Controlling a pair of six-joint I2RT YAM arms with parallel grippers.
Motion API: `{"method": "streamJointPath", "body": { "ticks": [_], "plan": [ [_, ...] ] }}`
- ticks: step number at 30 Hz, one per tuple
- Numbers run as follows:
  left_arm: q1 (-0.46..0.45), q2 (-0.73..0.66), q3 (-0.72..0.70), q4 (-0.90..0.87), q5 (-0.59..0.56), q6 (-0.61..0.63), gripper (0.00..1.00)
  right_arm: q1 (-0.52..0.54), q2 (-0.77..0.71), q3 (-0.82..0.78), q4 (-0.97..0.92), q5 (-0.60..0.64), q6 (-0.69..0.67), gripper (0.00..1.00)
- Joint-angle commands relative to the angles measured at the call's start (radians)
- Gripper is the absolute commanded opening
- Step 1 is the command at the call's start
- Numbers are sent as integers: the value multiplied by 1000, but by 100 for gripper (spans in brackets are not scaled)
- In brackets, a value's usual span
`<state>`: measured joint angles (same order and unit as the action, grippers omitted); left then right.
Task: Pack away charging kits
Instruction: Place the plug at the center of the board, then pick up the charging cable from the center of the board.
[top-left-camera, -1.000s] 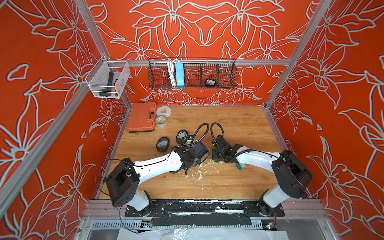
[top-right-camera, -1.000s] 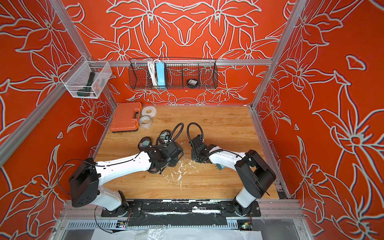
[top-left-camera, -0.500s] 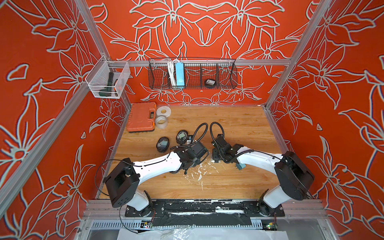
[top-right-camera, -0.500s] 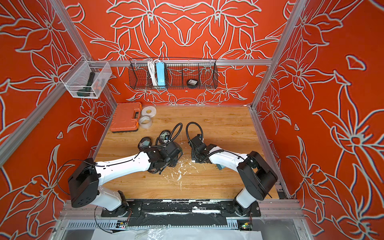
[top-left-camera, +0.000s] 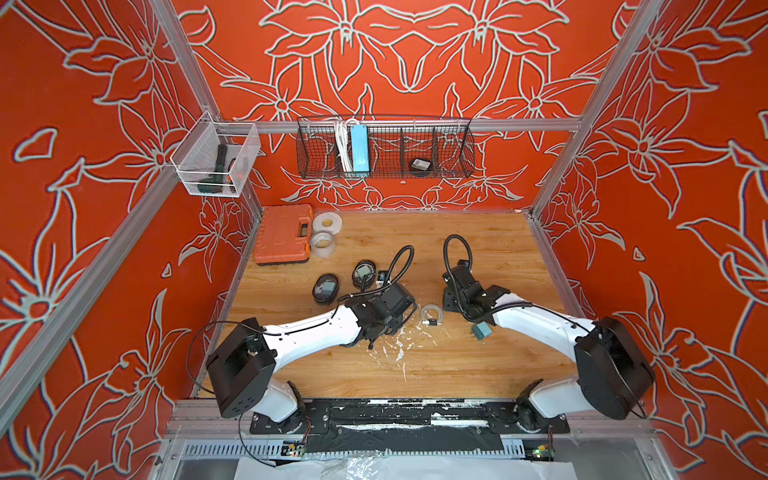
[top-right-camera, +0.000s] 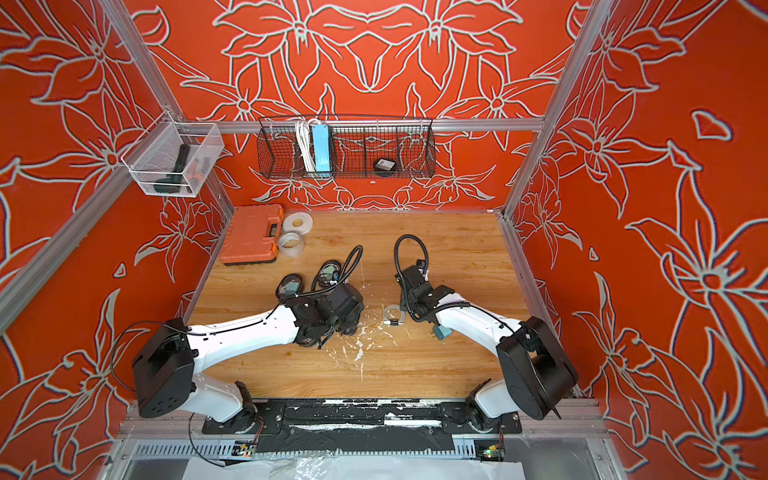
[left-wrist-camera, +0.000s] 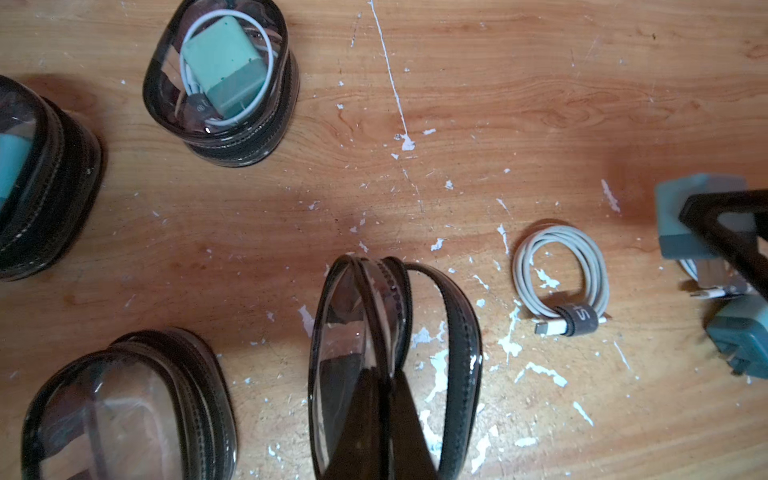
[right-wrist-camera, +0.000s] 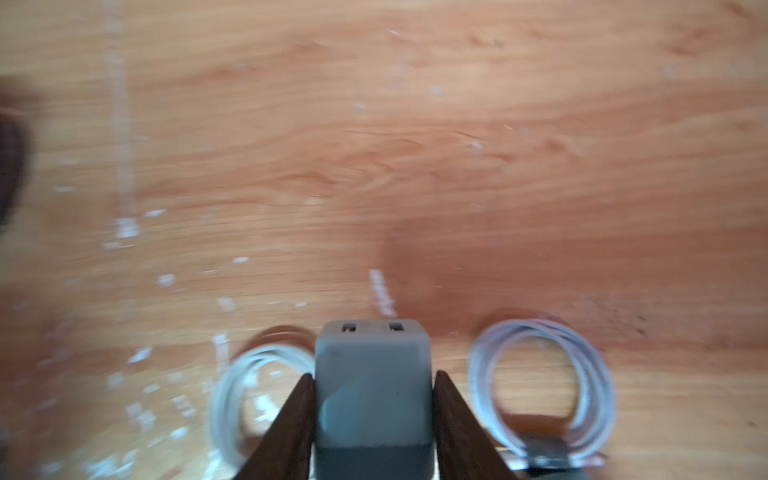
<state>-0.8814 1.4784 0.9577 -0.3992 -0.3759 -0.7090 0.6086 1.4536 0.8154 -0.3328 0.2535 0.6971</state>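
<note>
Nearest the robot's base, a loose teal adapter (top-left-camera: 481, 331) lies on the bench (top-left-camera: 457, 374) beside the right arm. Just past it, a coiled white cable (top-left-camera: 431, 312) lies between the arms. The right tool (right-wrist-camera: 374, 376) stands partly open, clamped on the sides of a second teal adapter (right-wrist-camera: 372, 349). The left tool (left-wrist-camera: 384, 386) is closed tight, pinching the rim of an open clear case (left-wrist-camera: 353, 324). Beyond it stand closed cases, one packed case (left-wrist-camera: 220, 83) holding an adapter and a cable.
</note>
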Motion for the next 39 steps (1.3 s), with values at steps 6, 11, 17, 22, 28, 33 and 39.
{"method": "streamJointPath", "body": {
  "ticks": [6, 11, 17, 22, 28, 33, 39],
  "plan": [
    [10, -30, -5, 20, 11, 22, 0, -44, 56, -20, 26, -2, -15, 43],
    [13, -39, -10, 22, 5, 22, 0, -44, 34, -7, -5, -5, -16, 62],
    [19, -57, -26, 34, 7, 22, 0, -14, -108, -59, -12, -35, 17, 71],
    [24, -67, -37, 33, -2, 12, 0, 97, -192, -86, -31, -35, 107, 66],
    [25, -85, -51, 30, -11, 3, 0, 158, -252, -180, 15, -98, 333, 61],
    [27, -99, -65, 33, -15, -1, 0, 163, -252, -206, 22, -159, 464, 63],
    [29, -108, -73, 36, -15, -1, 0, 170, -217, -235, 135, -226, 538, 61]
  ]
}}
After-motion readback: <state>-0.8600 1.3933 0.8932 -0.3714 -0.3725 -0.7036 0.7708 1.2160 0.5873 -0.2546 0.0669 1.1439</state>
